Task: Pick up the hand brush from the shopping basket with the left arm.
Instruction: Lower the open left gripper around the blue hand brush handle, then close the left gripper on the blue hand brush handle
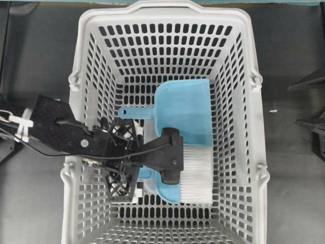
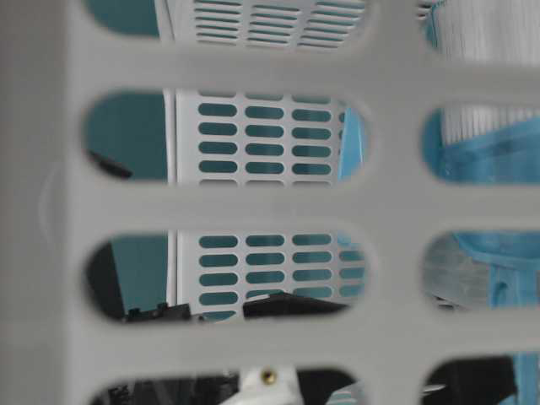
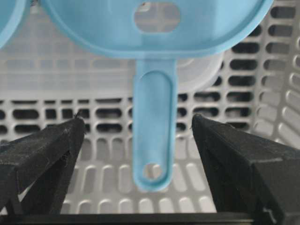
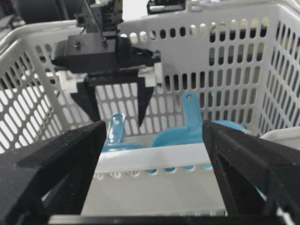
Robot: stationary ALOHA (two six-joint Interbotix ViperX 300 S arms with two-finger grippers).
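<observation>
Overhead exterior: shopping basket (image 1: 244,61) sits on dark tabletop (image 1: 292,168).

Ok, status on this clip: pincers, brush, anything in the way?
Left pincer open, straddling the hand brush handle, not closed. Right pincer open, outside the shopping basket. Dustpan lies beside the brush, clear of the handle.

A dark grey table (image 1: 40,56) carries the basket (image 1: 167,15), which stands on it and fills the middle of the overhead view, its near end running past the bottom edge. A small pale scrap (image 1: 273,111) lies on the table to the right of the basket, apart from it.
</observation>
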